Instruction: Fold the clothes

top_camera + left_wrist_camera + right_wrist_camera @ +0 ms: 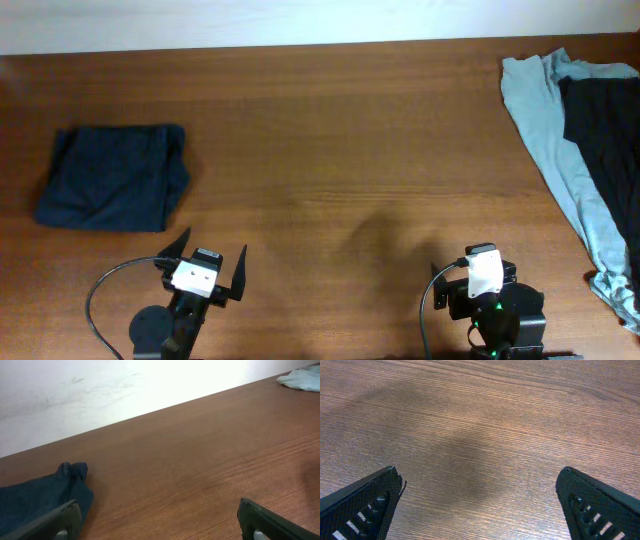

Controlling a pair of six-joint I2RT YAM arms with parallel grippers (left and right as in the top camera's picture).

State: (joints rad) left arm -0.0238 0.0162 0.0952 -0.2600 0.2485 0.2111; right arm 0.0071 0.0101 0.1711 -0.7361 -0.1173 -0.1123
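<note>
- You've got the black T-shirt (608, 130) unfolded and rumpled along the right edge of the bench (340, 150), from the far-right corner down towards the near side. Part of it runs out of the overhead frame.
- It lies on top of a light blue garment (540, 120), also unfolded. The blue one sticks out on the shirt's left side and trails to the near-right corner. From the left wrist you only catch a scrap of that blue garment (302, 379) at the far end.
- A folded dark blue garment (115, 178) sits as a neat rectangle near the left edge, about mid-depth and well apart from the right-hand pile. In the left wrist view its corner (45, 500) is just beyond the left finger (50, 522), but they don't touch.
- Your left gripper (215, 240) is at the near edge, left of centre, with the jaws spread wide and nothing between them. The left wrist view (157, 525) confirms it: only bare wood in the gap.
- Your right gripper (480, 262) is at the near edge, right of centre, clear of both piles. The right wrist view (480, 505) shows it wide open and empty, with only wood grain and a soft shadow below.
- A cable (100, 290) loops by the left arm base.
</note>
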